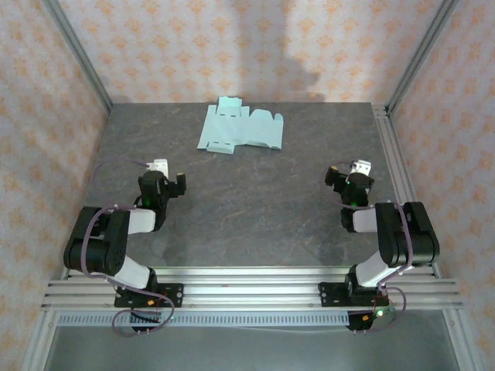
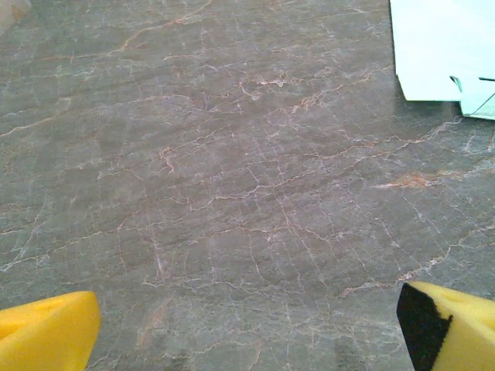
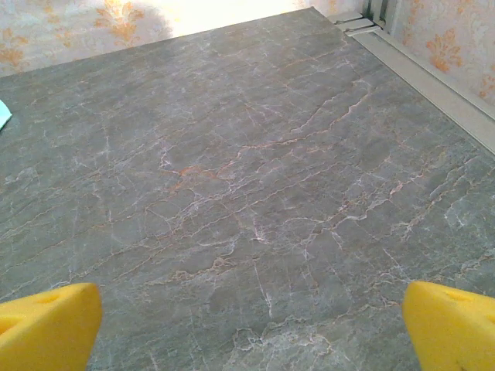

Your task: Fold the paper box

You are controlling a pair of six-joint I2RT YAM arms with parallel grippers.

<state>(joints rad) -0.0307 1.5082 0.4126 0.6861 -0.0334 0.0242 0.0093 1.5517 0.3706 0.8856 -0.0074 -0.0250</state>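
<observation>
Grey marbled table (image 3: 255, 154); right claw (image 3: 249, 328) spread wide above it; paper box (image 3: 3, 116) sliver at left edge.

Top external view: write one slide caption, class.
Unfolded paper box lies flat beyond the open left gripper and right gripper.

Soft, even light from above fills the overhead view, with a dim shadow on the back wall (image 1: 298, 69). In the right wrist view, glare washes out the back wall. The yellow fingertips (image 2: 46, 332) look slightly soft, perhaps out of focus.
</observation>
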